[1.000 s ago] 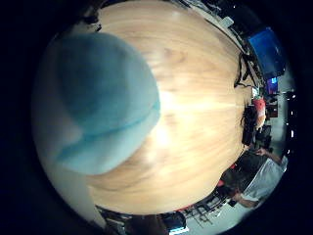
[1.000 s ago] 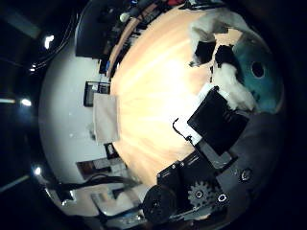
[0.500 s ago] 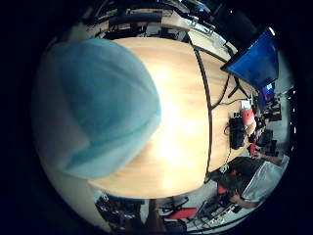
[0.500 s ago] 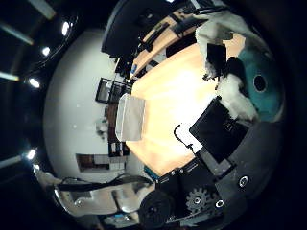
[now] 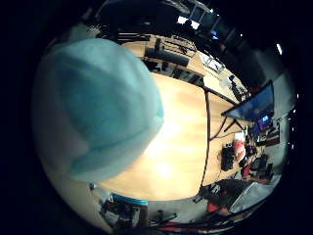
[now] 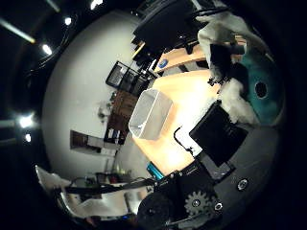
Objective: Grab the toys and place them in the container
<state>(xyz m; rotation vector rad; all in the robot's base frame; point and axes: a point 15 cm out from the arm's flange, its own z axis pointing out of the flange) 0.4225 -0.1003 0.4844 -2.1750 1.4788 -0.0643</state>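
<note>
A wooden table [image 5: 181, 142] stands beside a white wall [image 6: 81, 96].

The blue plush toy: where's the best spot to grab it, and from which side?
The plush toy is best wrapped round its soft, domed body, coming palm-first onto the broad rounded side. It is bulky with no handle, so curled fingers suit it, as the hand shows.

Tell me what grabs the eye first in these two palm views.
The teal and white plush toy fills much of the little finger side view, so it sits right against the palm, with the hand curled round it. Behind it spreads the wooden table. In the thumb side view a pale container stands at the table's edge.
</note>
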